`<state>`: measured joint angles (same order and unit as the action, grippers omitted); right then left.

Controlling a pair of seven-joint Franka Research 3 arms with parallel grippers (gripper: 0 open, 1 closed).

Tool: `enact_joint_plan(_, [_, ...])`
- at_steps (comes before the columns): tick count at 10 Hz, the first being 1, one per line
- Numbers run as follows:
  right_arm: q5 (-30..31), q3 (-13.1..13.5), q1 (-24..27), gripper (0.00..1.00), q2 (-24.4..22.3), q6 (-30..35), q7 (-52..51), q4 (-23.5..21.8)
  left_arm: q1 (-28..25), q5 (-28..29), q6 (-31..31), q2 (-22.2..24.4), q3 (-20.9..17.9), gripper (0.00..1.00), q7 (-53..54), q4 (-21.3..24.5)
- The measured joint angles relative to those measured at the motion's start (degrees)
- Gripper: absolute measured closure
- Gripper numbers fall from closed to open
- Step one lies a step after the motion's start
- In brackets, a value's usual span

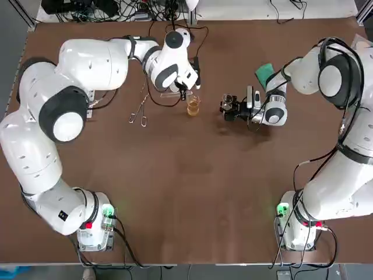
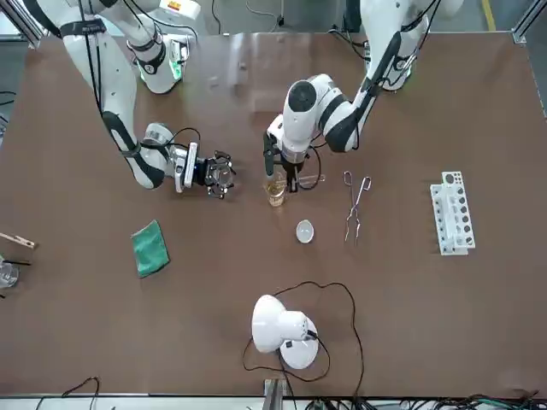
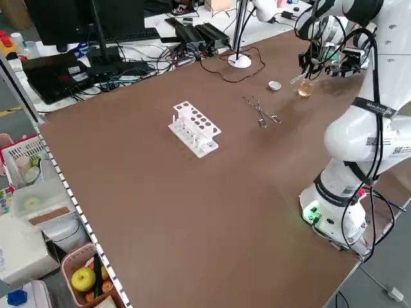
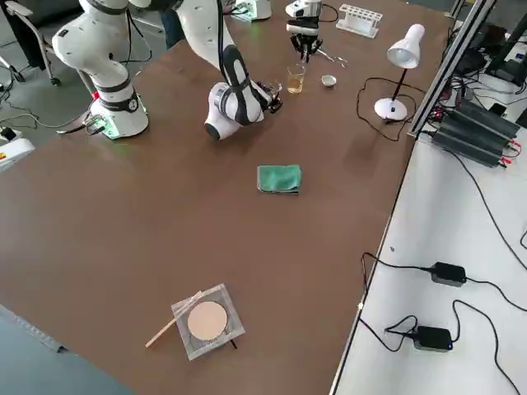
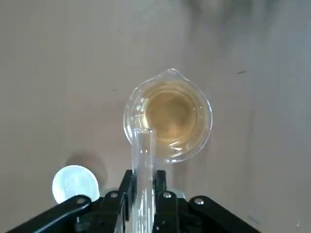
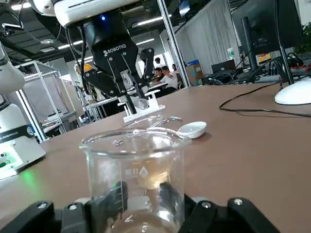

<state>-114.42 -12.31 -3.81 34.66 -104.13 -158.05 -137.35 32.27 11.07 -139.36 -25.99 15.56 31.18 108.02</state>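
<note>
My left gripper (image 1: pixel 185 87) hangs at mid-table, shut on a glass test tube (image 5: pixel 144 162). The tube's open end sits over the rim of a small beaker of amber liquid (image 5: pixel 169 119), which stands upright on the table (image 2: pixel 275 190). My right gripper (image 1: pixel 229 108) lies low and level a little to the right of that beaker, pointing at it. It is shut on an empty glass beaker (image 6: pixel 138 167), also seen in the front view (image 2: pixel 224 173). Through the empty beaker the amber beaker and the left gripper (image 6: pixel 119 63) show behind.
A small white dish (image 2: pixel 304 231) and metal tongs (image 2: pixel 355 205) lie near the amber beaker. A white test tube rack (image 2: pixel 451 212) stands farther out on my left. A green cloth (image 1: pixel 265 73) lies behind the right gripper. A desk lamp (image 2: pixel 282 329) stands at the far edge.
</note>
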Motion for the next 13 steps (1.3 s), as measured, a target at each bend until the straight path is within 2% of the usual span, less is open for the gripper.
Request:
enact_joint_plan(8, [-0.05,0.0,0.0,0.61,0.0,-0.02,0.0,-0.02,4.02,3.93,7.27,-0.97,-2.29,0.79,-1.87,-3.43])
enact_joint_plan(10, [-0.06,0.0,0.0,0.61,0.0,-0.02,0.0,-0.02,4.02,5.16,11.76,-0.97,-2.38,0.79,-1.88,-5.59])
enact_joint_plan(13, [-0.06,0.0,0.0,0.61,0.0,-0.02,0.0,-0.02,4.78,7.41,13.88,-1.11,-2.39,0.79,-1.93,-7.85])
